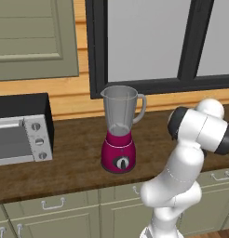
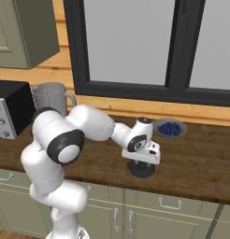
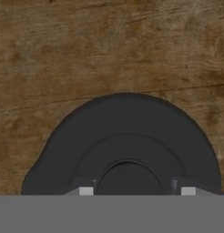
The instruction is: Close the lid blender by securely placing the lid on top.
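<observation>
The blender (image 1: 118,135) stands upright on the wooden counter, with a magenta base, a black dial and an uncovered clear grey jar. In the right base view its jar (image 2: 51,98) rises behind my arm, which hides the base. The black round lid (image 2: 141,170) lies flat on the counter well to the blender's right. My gripper (image 2: 143,163) points straight down right over it. In the hand view the lid (image 3: 127,132) looms large, and the gripper (image 3: 137,191) is open, one fingertip (image 3: 86,191) on each side of the lid's raised centre knob.
A black-and-silver toaster oven (image 1: 21,135) sits left of the blender. A small bluish dish (image 2: 169,128) with dark berries stands behind the lid near the wall. The window frame (image 1: 95,51) and an upper cabinet (image 1: 35,37) rise behind the counter (image 1: 70,162).
</observation>
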You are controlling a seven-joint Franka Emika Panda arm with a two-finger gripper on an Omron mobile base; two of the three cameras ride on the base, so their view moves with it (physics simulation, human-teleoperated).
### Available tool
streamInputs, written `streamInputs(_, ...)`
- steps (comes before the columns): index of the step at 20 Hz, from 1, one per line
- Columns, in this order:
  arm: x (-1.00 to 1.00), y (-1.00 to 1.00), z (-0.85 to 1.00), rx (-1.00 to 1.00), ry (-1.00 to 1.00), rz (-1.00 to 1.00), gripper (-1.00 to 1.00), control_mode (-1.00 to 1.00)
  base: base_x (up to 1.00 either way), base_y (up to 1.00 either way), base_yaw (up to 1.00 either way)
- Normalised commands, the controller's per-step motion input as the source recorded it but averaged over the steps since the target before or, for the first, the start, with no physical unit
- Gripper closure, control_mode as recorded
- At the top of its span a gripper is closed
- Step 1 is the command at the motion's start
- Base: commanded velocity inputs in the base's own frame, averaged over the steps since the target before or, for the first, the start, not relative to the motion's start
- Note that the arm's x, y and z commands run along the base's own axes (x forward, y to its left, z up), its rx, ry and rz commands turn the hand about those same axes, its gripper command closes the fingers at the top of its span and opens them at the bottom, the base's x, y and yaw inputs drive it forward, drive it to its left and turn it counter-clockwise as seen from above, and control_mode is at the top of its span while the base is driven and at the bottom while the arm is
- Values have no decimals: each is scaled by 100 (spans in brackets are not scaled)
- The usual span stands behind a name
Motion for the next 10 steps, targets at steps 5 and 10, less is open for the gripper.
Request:
streamInputs(5,-47,37,-14,5,0,7,100,-100,0,0,0)
streamInputs(10,-48,36,-4,4,0,4,100,-100,0,0,0)
